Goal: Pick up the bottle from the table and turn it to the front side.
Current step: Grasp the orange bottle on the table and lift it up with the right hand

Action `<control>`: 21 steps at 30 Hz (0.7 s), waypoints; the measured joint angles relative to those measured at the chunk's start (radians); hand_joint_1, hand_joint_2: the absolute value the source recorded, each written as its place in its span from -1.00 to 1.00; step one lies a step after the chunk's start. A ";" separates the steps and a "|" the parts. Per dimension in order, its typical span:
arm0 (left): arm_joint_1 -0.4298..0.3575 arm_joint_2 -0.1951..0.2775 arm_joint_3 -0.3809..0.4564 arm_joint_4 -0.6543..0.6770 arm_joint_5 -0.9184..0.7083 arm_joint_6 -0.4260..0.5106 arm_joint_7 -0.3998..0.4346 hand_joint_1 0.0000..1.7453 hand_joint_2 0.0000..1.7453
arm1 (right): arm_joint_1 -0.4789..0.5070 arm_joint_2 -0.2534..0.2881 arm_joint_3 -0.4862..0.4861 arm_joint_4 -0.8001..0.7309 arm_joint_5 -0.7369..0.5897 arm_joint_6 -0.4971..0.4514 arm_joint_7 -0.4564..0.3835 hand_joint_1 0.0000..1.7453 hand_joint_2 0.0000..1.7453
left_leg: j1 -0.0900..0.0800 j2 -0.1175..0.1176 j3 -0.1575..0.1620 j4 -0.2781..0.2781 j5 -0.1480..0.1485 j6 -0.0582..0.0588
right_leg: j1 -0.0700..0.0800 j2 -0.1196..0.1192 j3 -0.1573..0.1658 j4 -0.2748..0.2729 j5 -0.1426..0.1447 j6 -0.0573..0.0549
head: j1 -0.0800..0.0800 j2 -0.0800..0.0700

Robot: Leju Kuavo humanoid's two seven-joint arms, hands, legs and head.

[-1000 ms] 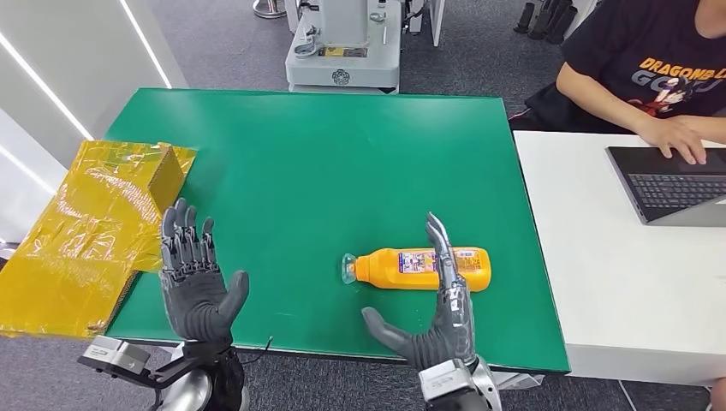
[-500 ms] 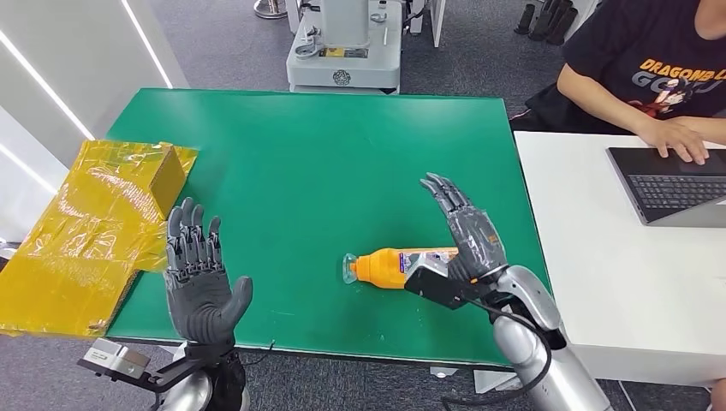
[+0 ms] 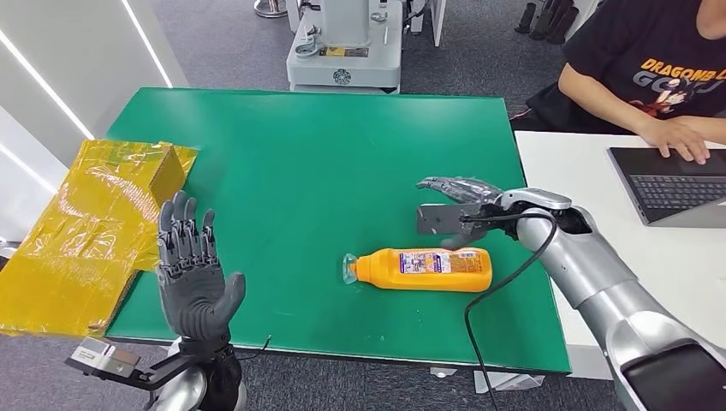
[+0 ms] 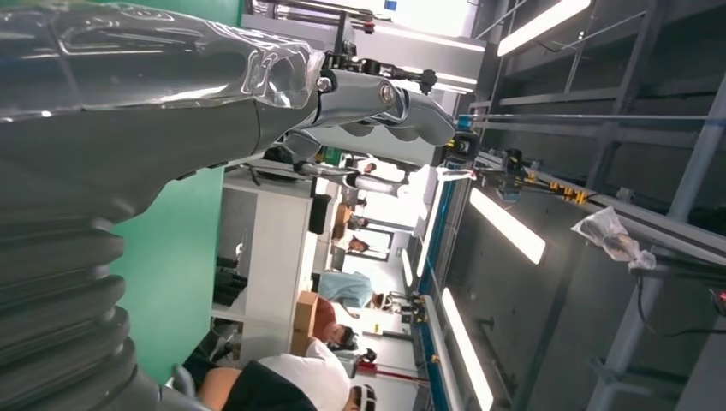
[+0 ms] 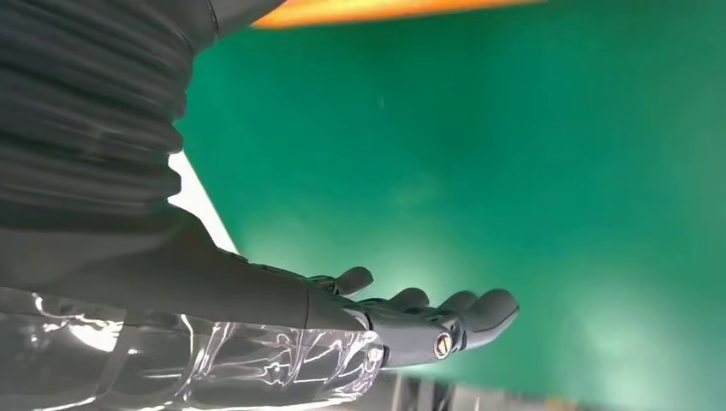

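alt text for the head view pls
An orange bottle lies on its side on a green table, with the robot's open right hand hovering just beyond it. The open left hand is raised at the near edge, beside crumpled yellow wrapping.

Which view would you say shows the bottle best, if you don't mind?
The head view: the whole bottle lies on its side on the green table, label visible. The right wrist view catches just an orange strip at the picture's edge; in the left wrist view I cannot make it out.
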 joint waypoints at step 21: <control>-0.014 0.012 0.000 0.000 0.023 0.018 0.000 -1.00 1.00 | -0.065 0.005 0.263 0.184 -0.102 0.084 -0.010 -1.00 1.00 | 0.000 0.000 0.000 0.000 0.000 0.000 | 0.000 0.000 0.000 0.000 0.000 0.000 | 0.000 0.000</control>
